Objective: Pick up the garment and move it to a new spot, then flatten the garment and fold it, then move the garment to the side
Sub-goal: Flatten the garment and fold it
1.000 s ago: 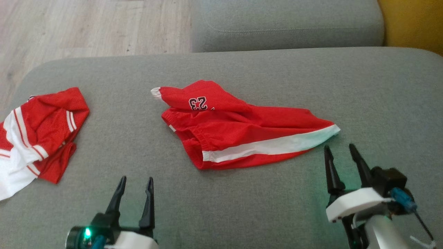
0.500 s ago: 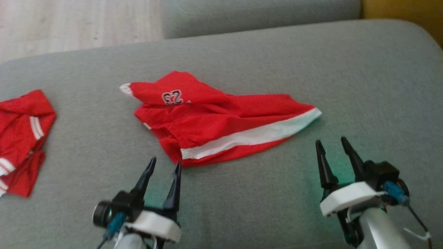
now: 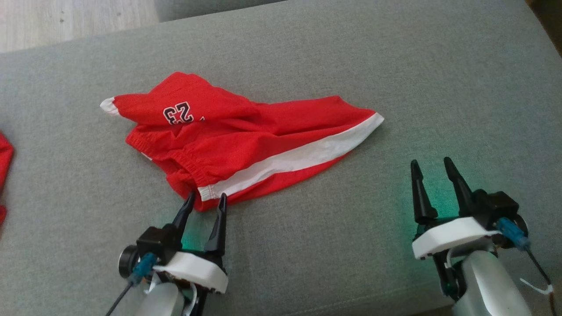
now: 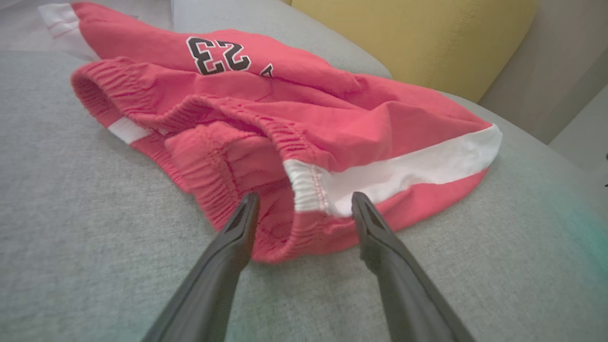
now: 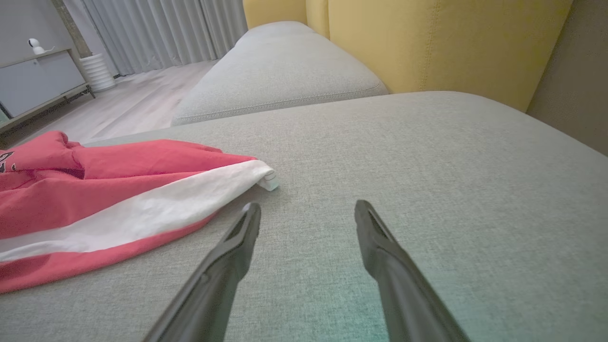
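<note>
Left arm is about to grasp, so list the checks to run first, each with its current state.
1. Left gripper open: ok.
2. Corner of the garment between the left fingers: ok.
3. Right gripper open, clear of the garment: ok.
4. The garment lying flat: not ok, bunched.
5. Left fingers touching the sofa cushion: cannot tell.

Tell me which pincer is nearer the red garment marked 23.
Left. The left pincer has its tips at the waistband corner of the garment; the right pincer sits apart, off its white-striped end.
</note>
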Robot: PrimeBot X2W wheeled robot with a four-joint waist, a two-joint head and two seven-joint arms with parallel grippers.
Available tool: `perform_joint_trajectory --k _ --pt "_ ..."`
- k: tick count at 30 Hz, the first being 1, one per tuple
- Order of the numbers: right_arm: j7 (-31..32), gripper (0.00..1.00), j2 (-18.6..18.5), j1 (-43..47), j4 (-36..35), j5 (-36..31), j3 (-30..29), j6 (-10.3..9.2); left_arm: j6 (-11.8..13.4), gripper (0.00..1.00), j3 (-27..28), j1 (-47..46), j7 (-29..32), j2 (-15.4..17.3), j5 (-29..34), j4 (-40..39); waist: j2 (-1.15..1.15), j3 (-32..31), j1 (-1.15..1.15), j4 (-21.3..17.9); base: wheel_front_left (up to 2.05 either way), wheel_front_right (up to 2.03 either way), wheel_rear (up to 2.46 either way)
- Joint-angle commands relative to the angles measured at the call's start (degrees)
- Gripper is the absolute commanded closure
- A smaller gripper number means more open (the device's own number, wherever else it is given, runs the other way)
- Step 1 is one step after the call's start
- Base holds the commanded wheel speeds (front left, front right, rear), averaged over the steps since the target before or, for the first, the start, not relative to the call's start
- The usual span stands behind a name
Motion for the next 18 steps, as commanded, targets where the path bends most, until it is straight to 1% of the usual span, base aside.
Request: perform_joint_trajectory --k 1,5,8,9,10,11,13,15,18 --pt "-0.23 0.00 -0.19 -2.35 -1.90 0.32 1.81 -0.04 -0.32 0.00 2.06 -2.39 -0.29 0.15 -0.45 -1.60 0.00 0.23 -0.01 -0.07 0.00 0.00 0.00" --pt "-0.23 0.00 -0.19 -3.01 -1.95 0.00 3.32 -0.04 -0.72 0.00 1.36 -3.40 -0.29 0.15 -1.61 -2.01 0.00 0.92 -0.01 0.01 0.00 0.00 0.00" --pt "-0.23 0.00 -0.19 -3.24 -1.80 0.06 3.81 -0.04 -0.82 0.01 -0.32 -4.15 -0.29 0.15 -2.91 -2.04 0.00 1.19 -0.01 0.08 0.00 0.00 0.00" --pt "-0.23 0.00 -0.19 -3.31 -1.71 0.22 3.92 -0.04 -0.83 0.11 -1.08 -4.44 -0.29 0.15 -3.08 -1.94 0.00 1.27 -0.01 0.07 0.00 0.00 0.00" --pt "-0.23 0.00 -0.19 -3.38 -1.62 0.31 4.00 -0.04 -0.84 0.24 -1.78 -4.69 -0.29 0.15 -3.40 -1.67 0.00 1.33 -0.01 0.06 0.00 0.00 0.00" --pt "-0.23 0.00 -0.19 -3.47 -1.54 0.34 4.09 -0.04 -0.84 0.62 -2.69 -5.00 -0.29 0.15 -3.53 -0.91 0.00 1.38 -0.01 0.03 0.00 0.00 0.00" --pt "-0.23 0.00 -0.19 -3.67 -1.49 0.60 4.23 -0.04 -0.85 1.00 -3.47 -5.75 -0.29 0.15 -3.43 -0.09 0.00 1.48 -0.01 -0.07 0.00 0.00 0.00" --pt "-0.23 0.00 -0.19 -3.67 -1.61 0.99 3.94 -0.04 -0.85 1.00 -2.67 -6.37 -0.29 0.15 -3.50 -0.29 0.00 1.50 -0.01 0.33 0.00 0.00 0.00" --pt "-0.23 0.00 -0.19 -2.85 -1.78 1.25 2.46 -0.04 -0.86 1.00 -0.11 -5.94 -0.29 0.15 -3.19 -2.37 0.00 0.79 -0.01 2.37 0.00 0.00 0.00"
